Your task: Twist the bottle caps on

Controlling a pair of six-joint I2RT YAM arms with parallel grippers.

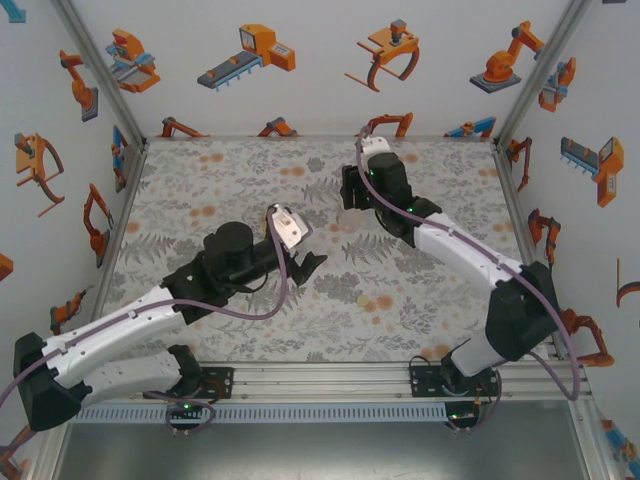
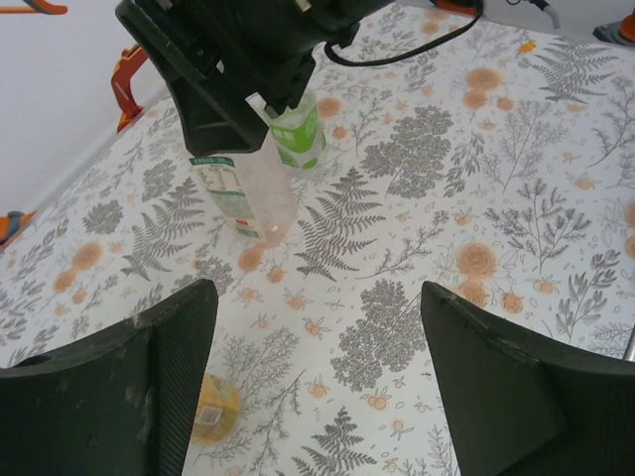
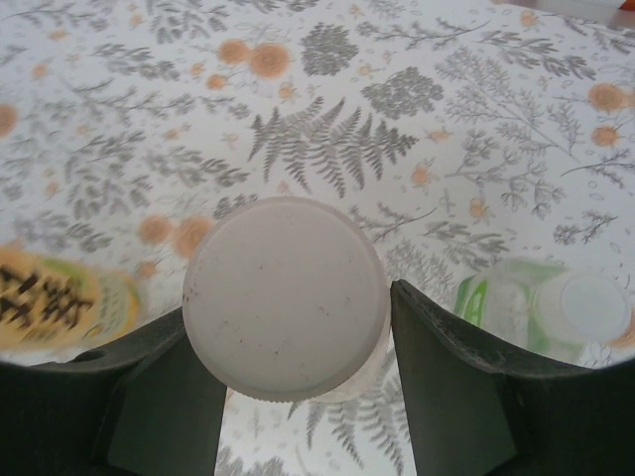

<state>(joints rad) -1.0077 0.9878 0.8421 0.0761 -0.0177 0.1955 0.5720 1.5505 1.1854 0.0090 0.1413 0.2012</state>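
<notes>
My right gripper point(image 3: 293, 317) is shut on the white cap point(image 3: 286, 296), which sits on top of the slim colourless bottle point(image 2: 243, 198). That bottle stands upright at the back of the table under the right gripper point(image 1: 352, 195). Just beside it stands the short green-tinted bottle point(image 2: 298, 139), and a pale cap point(image 3: 585, 302) shows on its top. The yellow-orange bottle point(image 3: 50, 297) is blurred at the left of the right wrist view. My left gripper point(image 2: 317, 290) hangs open over bare table, with a yellow bottle point(image 2: 213, 407) beside its left finger, partly hidden. In the overhead view the left gripper point(image 1: 305, 265) is mid-table.
A small pale yellow round thing point(image 1: 363, 299), cap-like, lies on the floral tablecloth point(image 1: 430, 320) right of my left gripper. White walls with robot pictures and metal posts point(image 1: 100, 70) enclose the table on three sides.
</notes>
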